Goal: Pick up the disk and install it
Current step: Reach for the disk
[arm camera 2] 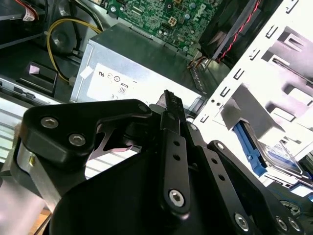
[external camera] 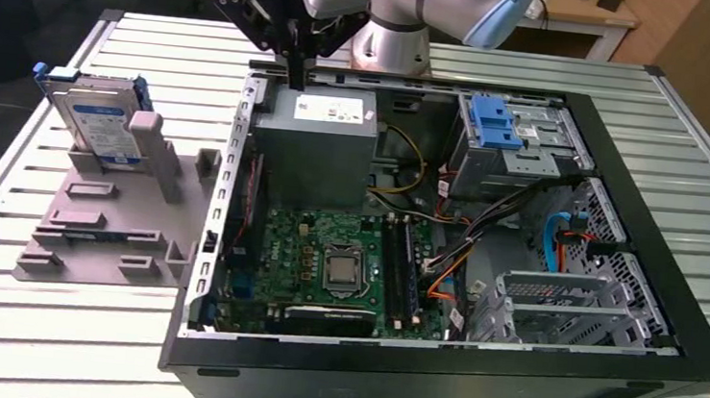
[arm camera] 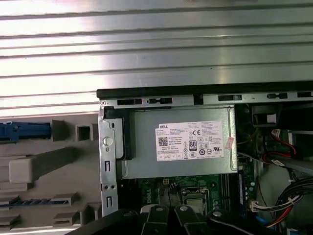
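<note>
Fingers (external camera: 297, 73) pressed together, empty, above the grey box (external camera: 314, 152); disk (external camera: 99, 128) upright on stand (external camera: 94, 234), well apart.

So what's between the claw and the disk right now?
Exterior view: between claw and disk, just the PC case's side wall and a bare strip of slatted table.

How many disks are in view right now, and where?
1. The disk stands on edge in the grey stand, to the exterior view's left of the open case. The drive cage inside the case could hide another.
</note>
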Robot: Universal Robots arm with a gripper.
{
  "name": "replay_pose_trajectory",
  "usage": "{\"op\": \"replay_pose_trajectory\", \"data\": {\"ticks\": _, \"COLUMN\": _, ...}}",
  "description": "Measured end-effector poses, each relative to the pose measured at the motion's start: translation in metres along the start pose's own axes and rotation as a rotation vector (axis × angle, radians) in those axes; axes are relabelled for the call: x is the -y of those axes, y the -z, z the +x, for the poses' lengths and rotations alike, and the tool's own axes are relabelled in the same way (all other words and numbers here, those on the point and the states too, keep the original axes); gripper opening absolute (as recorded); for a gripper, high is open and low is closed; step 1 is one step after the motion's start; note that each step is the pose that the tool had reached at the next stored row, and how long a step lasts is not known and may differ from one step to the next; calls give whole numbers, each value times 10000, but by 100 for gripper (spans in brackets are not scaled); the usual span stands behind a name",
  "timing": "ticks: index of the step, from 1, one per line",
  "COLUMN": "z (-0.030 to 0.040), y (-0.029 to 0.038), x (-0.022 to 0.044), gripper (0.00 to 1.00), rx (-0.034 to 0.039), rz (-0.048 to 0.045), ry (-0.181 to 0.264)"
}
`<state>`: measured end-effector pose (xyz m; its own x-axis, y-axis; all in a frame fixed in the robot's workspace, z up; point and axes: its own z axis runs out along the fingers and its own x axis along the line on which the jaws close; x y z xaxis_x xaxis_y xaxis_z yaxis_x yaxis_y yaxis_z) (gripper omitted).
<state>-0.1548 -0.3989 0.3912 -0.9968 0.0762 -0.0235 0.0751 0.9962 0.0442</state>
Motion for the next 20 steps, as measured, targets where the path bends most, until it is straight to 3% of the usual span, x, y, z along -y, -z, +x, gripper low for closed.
{"op": "replay_pose_trajectory", "data": {"ticks": 20, "z": 132, "y": -11, "x": 11, "gripper": 11, "rx": -10, "rz": 0, "ry": -1}}
